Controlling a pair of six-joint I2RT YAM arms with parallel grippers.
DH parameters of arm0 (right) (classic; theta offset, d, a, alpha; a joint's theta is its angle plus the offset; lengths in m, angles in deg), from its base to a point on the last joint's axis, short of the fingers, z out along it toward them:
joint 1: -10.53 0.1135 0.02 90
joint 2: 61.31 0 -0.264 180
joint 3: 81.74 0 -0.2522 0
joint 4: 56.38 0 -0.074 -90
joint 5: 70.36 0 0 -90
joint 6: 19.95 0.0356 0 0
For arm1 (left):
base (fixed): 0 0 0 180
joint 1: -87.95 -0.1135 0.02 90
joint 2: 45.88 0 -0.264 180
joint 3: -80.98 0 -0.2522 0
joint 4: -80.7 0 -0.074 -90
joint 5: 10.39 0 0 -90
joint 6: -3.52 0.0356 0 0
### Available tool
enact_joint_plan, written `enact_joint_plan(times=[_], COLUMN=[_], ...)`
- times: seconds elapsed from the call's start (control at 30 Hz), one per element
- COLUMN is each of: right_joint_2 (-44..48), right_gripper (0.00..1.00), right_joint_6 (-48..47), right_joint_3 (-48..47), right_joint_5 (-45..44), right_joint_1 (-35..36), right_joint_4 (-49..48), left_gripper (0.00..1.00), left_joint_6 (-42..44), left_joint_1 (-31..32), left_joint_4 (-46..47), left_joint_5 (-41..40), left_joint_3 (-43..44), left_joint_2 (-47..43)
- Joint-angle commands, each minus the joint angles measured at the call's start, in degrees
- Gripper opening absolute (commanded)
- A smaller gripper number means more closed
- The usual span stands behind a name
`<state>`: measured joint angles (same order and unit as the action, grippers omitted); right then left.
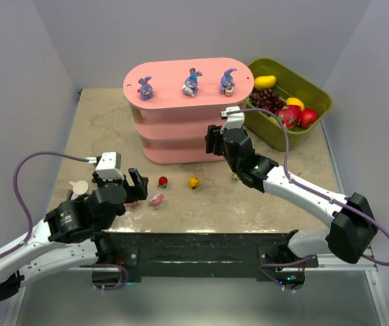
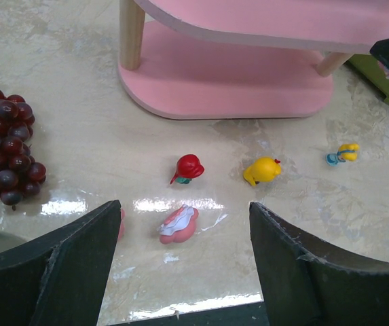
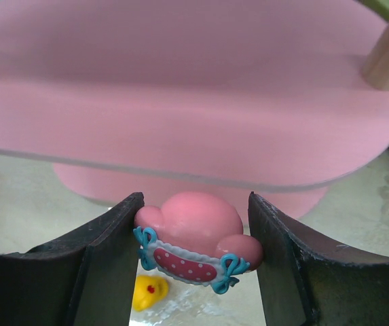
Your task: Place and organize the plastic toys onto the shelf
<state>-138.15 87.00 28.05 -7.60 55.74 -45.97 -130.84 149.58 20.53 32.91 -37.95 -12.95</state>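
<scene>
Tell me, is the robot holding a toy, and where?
Yes. The right gripper pinches a pink-and-white toy by its two sides. The left gripper is open and holds nothing.

Overhead; wrist views low, facing shelf [image 2: 228, 88]

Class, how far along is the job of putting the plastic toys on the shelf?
Done: three purple-blue bunnies stand on the top board of the shelf. In hand: the right gripper holds a pink-and-white toy before a lower board. Still to do: a red toy, a yellow toy, a yellow-and-blue toy and two pink toys lie on the table, the left gripper open above the pink ones.
</scene>
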Motion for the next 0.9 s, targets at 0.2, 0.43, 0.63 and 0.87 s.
enact_joint_plan(times=[0.2,0.43,0.63,0.87], right_joint_2=[-2.0,-5.2,-6.0,-8.0], right_gripper=[0.39,0.4,0.42,0.5], right_joint_6=[-4.6,-5.1,-4.7,-5.0], right_joint_3=[-6.0,-7.3,-7.9,-10.1], right_joint_5=[1.0,2.5,4.3,5.2], right_joint_1=[-4.7,-6.8,-7.9,-8.7], right_joint_4=[-3.1,-4.0,-3.1,-0.4], left_gripper=[0.81,0.81,0.81,0.81], left_joint_6=[0.2,0.2,0.1,-0.1], left_joint_1=[0.1,0.1,0.1,0.1], left_joint_4=[1.2,1.1,1.1,0.8], left_joint_5=[-1.6,-1.9,-2.0,-2.2], left_joint_3=[1.3,1.5,1.5,1.5], left_joint_2=[1.3,1.6,1.8,1.9])
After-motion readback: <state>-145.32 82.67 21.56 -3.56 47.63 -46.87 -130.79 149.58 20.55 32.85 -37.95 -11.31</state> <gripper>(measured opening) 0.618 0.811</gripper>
